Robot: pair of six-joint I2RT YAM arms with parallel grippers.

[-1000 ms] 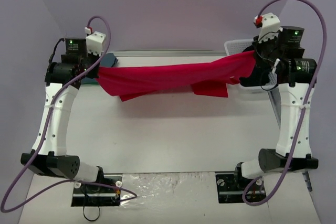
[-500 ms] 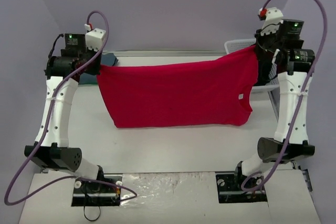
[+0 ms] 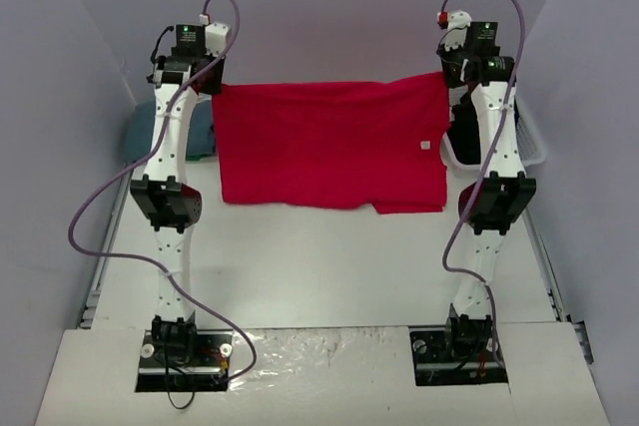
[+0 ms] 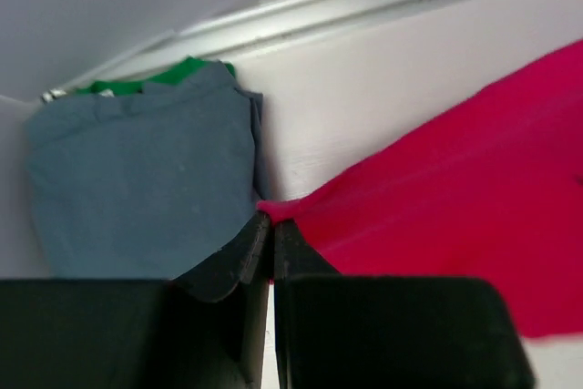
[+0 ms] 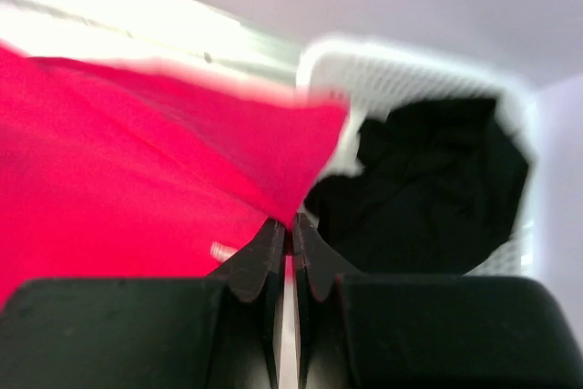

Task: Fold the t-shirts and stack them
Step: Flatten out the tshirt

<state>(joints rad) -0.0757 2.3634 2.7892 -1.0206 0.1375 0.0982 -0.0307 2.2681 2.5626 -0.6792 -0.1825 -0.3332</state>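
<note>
Held up at the far end of the white table [image 3: 329,266], spread wide between the two arms: a bright red soft-cloth short-sleeved t-shirt [image 3: 329,147], hanging as a broad sheet with its top edge pulled nearly straight. Lower hem slightly uneven, dipping a little at the right. Hard to tell whether touching the tabletop or just above it.

Pinched at its upper left corner by the left gripper [image 3: 213,89]. Seen from the left wrist, black fingers [image 4: 228,261] pressed tight together on a small tuck of red fabric. Pinched in the same way at its upper right corner by the right gripper [image 3: 446,79], jaws clenched on a point of red cloth in the right wrist view.

Showing near the shirt's right edge, part way down: a small white neck label [image 3: 424,145].

Lying folded at the far left of the table, beside the left arm — a slate blue-grey cloth t-shirt [image 4: 137,179], with a strip of green fabric [image 4: 187,67] peeking out at its far edge.

Bunched inside the white plastic slatted basket [image 5: 401,66] at the far right — a black cloth t-shirt [image 5: 428,189], crumpled and unfolded, just beyond the red shirt's gripped corner.
</note>
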